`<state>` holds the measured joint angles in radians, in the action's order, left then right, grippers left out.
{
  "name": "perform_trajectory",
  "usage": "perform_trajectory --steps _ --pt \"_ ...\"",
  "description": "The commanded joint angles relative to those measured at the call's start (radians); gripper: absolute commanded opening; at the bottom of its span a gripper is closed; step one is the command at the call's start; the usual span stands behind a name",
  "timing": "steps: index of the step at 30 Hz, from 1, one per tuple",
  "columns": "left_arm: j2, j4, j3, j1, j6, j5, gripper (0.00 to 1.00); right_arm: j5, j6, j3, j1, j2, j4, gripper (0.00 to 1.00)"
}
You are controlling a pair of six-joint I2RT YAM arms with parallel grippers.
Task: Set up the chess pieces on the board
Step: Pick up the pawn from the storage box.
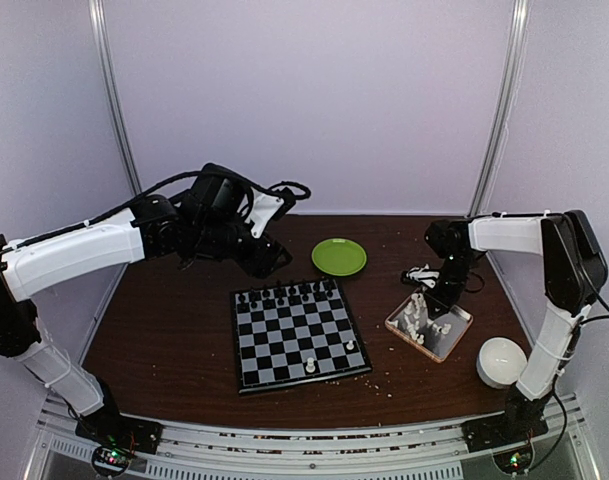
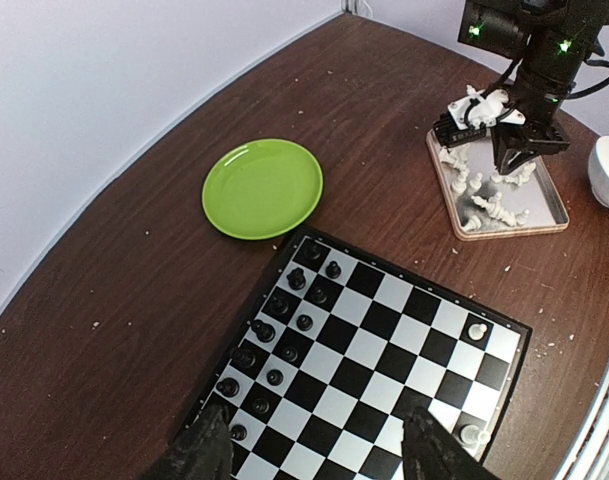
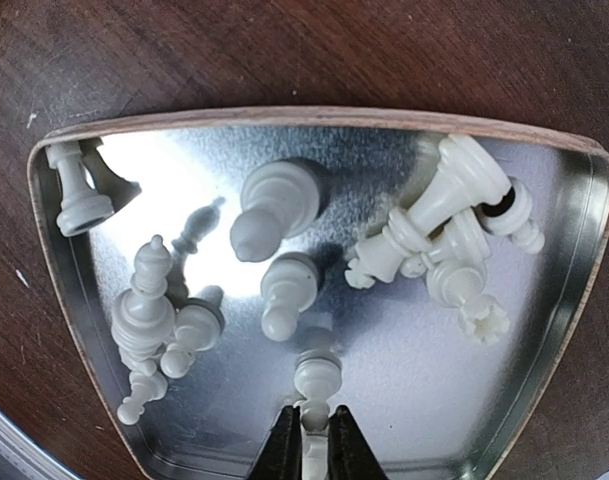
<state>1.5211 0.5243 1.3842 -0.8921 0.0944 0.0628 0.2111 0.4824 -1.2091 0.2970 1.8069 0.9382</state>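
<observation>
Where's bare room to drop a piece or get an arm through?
Free: middle ranks of the board, between the black chessmen and two white chessmen; bare table left of it; the strip between board and tray. Crowded: the tray, where the right fingers pinch a white chessman among others; the board's far two ranks.

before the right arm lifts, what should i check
1. Right end effector shut on a white piece in the tray: ok.
2. Grip firm enough to lift: cannot tell.
3. Free squares on the board's near rows: ok.
4. Left end effector open, at the board's far side, away from the near rows: ok.
5. Bowl off the tray-to-board path: ok.
</observation>
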Motion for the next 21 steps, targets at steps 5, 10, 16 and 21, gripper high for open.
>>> perform_trajectory --steps 5,10,16,21 --pt "-0.004 -0.025 0.007 -0.002 -0.014 -0.001 0.6 -0.001 -0.015 -0.026 0.012 0.029 0.006 0.13" --pt "-0.003 -0.025 0.007 -0.003 -0.014 -0.001 0.6 0.006 -0.02 -0.029 0.014 0.026 0.001 0.07" --pt "-0.004 -0.024 0.007 -0.002 -0.014 0.002 0.6 0.024 -0.021 -0.03 0.014 -0.048 0.025 0.02" --pt "-0.003 -0.024 0.007 -0.002 -0.015 0.004 0.6 0.057 -0.021 -0.047 0.014 -0.159 0.076 0.01"
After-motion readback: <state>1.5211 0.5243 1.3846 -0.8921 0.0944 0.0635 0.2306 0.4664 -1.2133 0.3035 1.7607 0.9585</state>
